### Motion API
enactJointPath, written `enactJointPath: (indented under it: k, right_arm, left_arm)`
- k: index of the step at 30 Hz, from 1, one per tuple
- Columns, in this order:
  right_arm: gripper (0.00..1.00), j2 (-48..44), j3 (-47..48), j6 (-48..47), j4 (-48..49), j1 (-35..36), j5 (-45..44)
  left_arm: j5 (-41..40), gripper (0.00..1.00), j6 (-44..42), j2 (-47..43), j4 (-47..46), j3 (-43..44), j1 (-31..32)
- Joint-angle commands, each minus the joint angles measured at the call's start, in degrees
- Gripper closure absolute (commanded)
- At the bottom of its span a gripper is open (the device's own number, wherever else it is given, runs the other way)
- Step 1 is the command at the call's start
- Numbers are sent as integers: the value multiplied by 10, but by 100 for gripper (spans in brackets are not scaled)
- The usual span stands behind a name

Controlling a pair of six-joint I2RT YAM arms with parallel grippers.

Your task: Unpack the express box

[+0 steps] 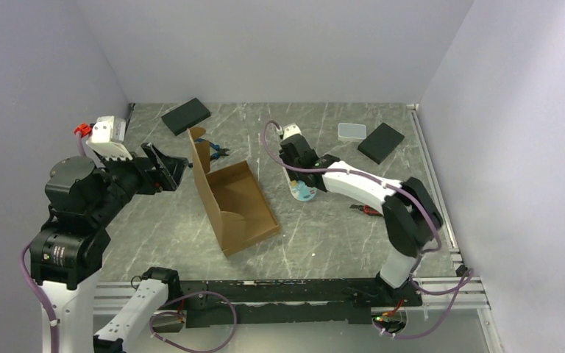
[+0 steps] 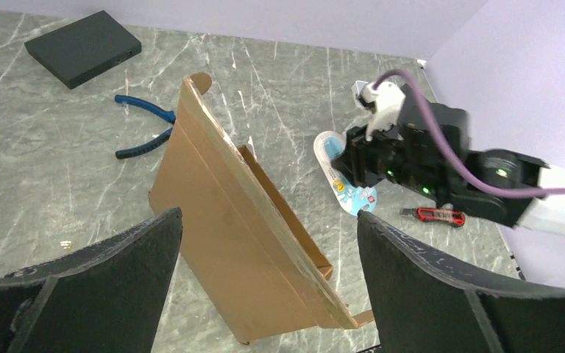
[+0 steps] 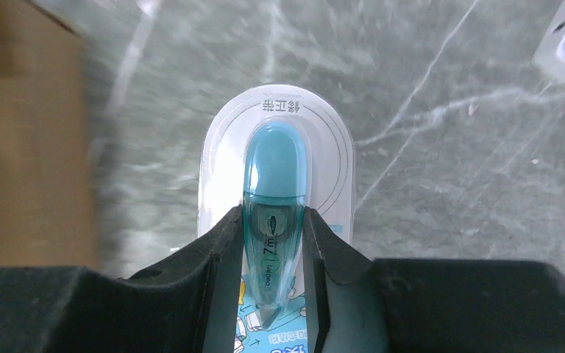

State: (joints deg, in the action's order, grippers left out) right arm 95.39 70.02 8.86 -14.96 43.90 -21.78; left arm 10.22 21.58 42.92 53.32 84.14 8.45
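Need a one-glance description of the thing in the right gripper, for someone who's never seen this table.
Start at the open brown express box mid-table; just to its right the right gripper pinches a blister pack. It's a round-topped white card with a teal teardrop-shaped bubble, unlike the red knife beside it.

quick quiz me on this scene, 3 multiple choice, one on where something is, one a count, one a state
1. Where are the blue pliers?
A. on the table beside the express box
B. inside it
C. held in a gripper

2. How many black flat blocks are there?
A. one
B. two
C. four

3. The right gripper is
A. open and empty
B. shut on the correction tape pack
C. out of view

Answers:
1. A: they lie on the table by the raised lid.
2. B: one is at the far left, one at the far right.
3. B: its fingers pinch the pack.
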Motion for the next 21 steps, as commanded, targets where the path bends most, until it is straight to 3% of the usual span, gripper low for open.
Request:
enactJointPath:
  k: [1, 14, 21]
  right_arm:
    - [100, 60, -12, -40, 27, -52, 98]
    - [99, 93, -38, -55, 59, -76, 92]
    - [87, 92, -47, -80, 63, -93, 60]
  left_arm:
    - [-17, 7, -26, 1, -23, 8, 12]
    - [-33, 7, -53, 8, -25, 29, 33]
    - [-30, 7, -58, 12, -35, 36, 44]
